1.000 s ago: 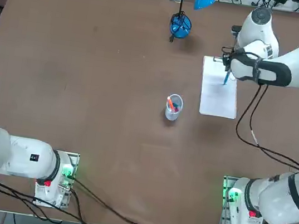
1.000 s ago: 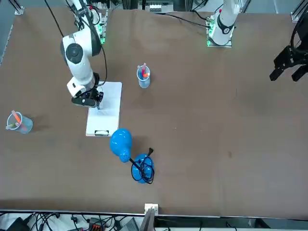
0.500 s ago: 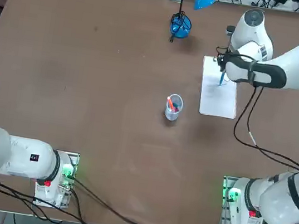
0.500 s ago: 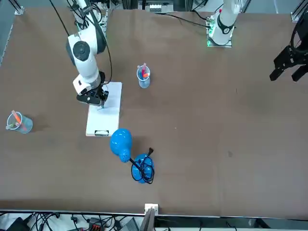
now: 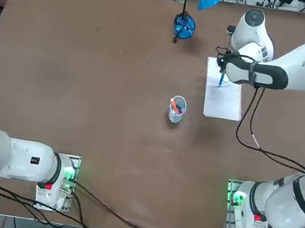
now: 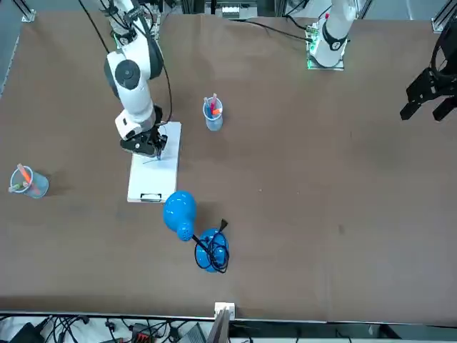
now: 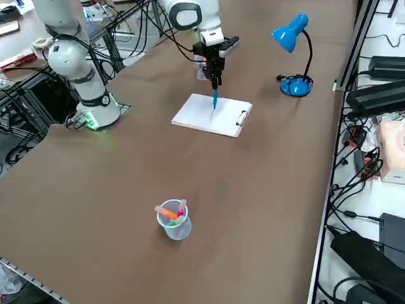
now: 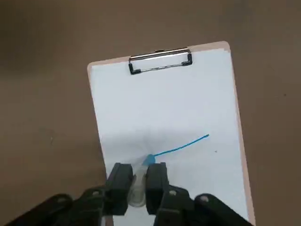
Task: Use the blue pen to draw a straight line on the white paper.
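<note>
The white paper (image 8: pixel 164 108) lies clipped to a board, its metal clip (image 8: pixel 160 61) on the short far edge. My right gripper (image 8: pixel 138 172) is shut on the blue pen (image 8: pixel 148 160), which stands upright with its tip on the sheet. A blue line (image 8: pixel 181 147) runs across the paper from the pen tip. In the top view the gripper (image 5: pixel 224 67) hovers over the far half of the paper (image 5: pixel 223 99), the pen (image 5: pixel 221 80) pointing down. From the right side, the pen (image 7: pixel 214 101) hangs below the gripper (image 7: pixel 215 79) onto the paper (image 7: pixel 196 117).
A clear cup (image 5: pixel 177 108) with orange and pink pens stands left of the paper. A blue desk lamp (image 5: pixel 184 25) sits near the far edge. In the front view, a second cup (image 6: pixel 28 182) of pens stands at the table's end beyond my right arm.
My right gripper has slid the pen across the paper toward the robot's left, from the sheet's right part to its left part. The paper has stayed put.
</note>
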You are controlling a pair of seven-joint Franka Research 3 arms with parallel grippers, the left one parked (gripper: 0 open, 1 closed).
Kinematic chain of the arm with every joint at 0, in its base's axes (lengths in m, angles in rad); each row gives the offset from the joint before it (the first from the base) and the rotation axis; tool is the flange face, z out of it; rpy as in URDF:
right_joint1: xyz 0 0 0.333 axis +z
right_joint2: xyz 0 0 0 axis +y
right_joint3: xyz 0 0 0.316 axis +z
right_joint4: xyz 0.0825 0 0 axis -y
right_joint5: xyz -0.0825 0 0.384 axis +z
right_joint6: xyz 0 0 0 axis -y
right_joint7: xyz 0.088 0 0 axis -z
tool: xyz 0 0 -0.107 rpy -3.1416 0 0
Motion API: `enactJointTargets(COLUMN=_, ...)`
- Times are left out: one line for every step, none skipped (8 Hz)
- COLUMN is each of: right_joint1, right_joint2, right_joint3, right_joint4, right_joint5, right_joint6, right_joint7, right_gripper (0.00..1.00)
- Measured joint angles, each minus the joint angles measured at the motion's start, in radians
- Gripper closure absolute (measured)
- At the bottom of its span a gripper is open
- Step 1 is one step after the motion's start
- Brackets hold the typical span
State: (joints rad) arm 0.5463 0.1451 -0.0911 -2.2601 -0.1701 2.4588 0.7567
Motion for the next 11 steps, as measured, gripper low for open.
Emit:
enactJointTargets(right_joint1=0.01, right_joint2=0.005, right_joint3=0.001, right_joint4=0.006, right_joint5=0.007, right_joint6=0.0, right_joint7=0.017, right_gripper=0.8)
enactJointTargets(right_joint1=0.022, right_joint2=0.008, right_joint3=0.001, right_joint4=0.011, right_joint5=0.009, right_joint6=0.0, right_joint7=0.037, right_gripper=0.8)
enactJointTargets(right_joint1=0.031, right_joint2=0.014, right_joint3=0.001, right_joint4=0.019, right_joint5=0.009, right_joint6=0.0, right_joint7=0.055, right_gripper=0.8)
enactJointTargets(right_joint1=0.037, right_joint2=0.02, right_joint3=0.002, right_joint4=0.028, right_joint5=0.009, right_joint6=-0.002, right_joint7=0.06, right_gripper=0.8)
enactJointTargets(right_joint1=0.042, right_joint2=0.024, right_joint3=0.002, right_joint4=0.04, right_joint5=0.01, right_joint6=-0.021, right_joint7=0.062, right_gripper=0.8)
enactJointTargets(right_joint1=0.046, right_joint2=0.028, right_joint3=0.003, right_joint4=0.07, right_joint5=0.012, right_joint6=-0.085, right_joint7=0.063, right_gripper=0.8)
enactJointTargets(right_joint1=0.049, right_joint2=0.027, right_joint3=0.003, right_joint4=0.136, right_joint5=0.012, right_joint6=-0.209, right_joint7=0.063, right_gripper=0.8)
enactJointTargets(right_joint1=0.051, right_joint2=0.024, right_joint3=0.003, right_joint4=0.229, right_joint5=0.013, right_joint6=-0.357, right_joint7=0.063, right_gripper=0.8)
enactJointTargets(right_joint1=0.051, right_joint2=0.016, right_joint3=0.003, right_joint4=0.316, right_joint5=0.014, right_joint6=-0.474, right_joint7=0.063, right_gripper=0.8)
enactJointTargets(right_joint1=0.05, right_joint2=0.003, right_joint3=0.002, right_joint4=0.383, right_joint5=0.015, right_joint6=-0.555, right_joint7=0.057, right_gripper=0.8)
enactJointTargets(right_joint1=0.047, right_joint2=-0.012, right_joint3=-0.006, right_joint4=0.419, right_joint5=0.016, right_joint6=-0.608, right_joint7=0.027, right_gripper=0.8)
